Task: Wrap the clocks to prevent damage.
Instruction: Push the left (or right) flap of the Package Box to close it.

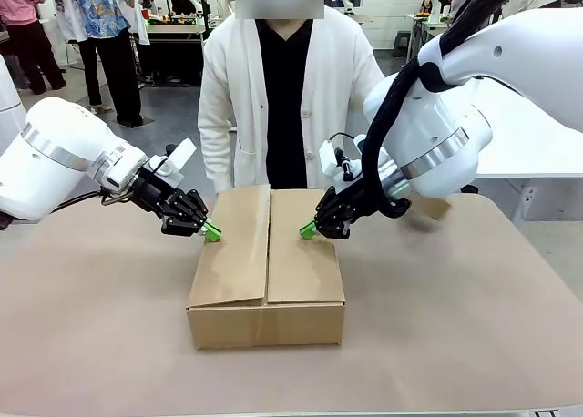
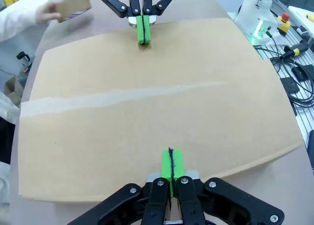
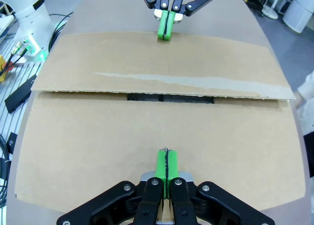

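Two grippers meet over a brown carton at the middle of the table. The left gripper sits at the carton top's 9 o'clock edge and the right gripper toward 3 o'clock. Each has its green pads pressed together with nothing between them, tips down on a flap.

From the front, the left flap sits slightly raised, its inner edge lying above the right flap. A person in a white jacket stands at 12 o'clock behind the carton.

The right wrist view adds a narrow dark gap between the two flaps. Nothing inside can be made out through it, so where the clocks lie cannot be told. Both wrist views also show a pale strip of old tape running along the left flap.

At 10 o'clock in the left wrist view, the person's blurred hand holds a small brown object beyond the carton; what it is cannot be told.
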`<state>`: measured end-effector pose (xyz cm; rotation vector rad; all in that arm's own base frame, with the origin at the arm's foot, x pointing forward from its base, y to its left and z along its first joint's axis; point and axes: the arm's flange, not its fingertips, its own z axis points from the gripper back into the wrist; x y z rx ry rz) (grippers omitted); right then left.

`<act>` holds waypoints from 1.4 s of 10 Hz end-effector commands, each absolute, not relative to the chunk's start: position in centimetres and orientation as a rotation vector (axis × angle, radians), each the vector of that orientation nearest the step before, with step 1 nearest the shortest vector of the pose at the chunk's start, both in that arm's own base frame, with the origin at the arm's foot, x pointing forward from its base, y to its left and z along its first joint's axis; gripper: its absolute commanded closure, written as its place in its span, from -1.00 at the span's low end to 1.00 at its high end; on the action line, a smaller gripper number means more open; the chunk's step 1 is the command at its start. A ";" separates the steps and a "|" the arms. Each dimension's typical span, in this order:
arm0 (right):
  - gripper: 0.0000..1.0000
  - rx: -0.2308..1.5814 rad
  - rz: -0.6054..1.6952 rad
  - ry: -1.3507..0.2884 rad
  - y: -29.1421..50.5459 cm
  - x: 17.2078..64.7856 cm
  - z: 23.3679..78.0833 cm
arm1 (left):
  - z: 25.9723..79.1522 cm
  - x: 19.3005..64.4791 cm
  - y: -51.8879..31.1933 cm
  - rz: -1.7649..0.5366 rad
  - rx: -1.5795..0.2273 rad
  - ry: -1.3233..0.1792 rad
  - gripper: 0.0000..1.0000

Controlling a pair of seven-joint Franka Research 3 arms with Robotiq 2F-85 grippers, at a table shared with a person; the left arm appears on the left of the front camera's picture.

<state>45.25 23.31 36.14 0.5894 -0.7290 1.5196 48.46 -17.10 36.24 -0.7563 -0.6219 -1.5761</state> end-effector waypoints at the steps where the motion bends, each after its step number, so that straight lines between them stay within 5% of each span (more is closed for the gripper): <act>1: 0.98 0.595 1.507 -0.726 23.3 45.1 35.6 | 35.7 48.5 -17.1 -1.569 -0.772 -0.624 0.98; 14: 0.98 0.595 1.507 -0.726 23.3 45.1 35.6 | 35.7 48.5 -17.1 -1.569 -0.772 -0.624 0.98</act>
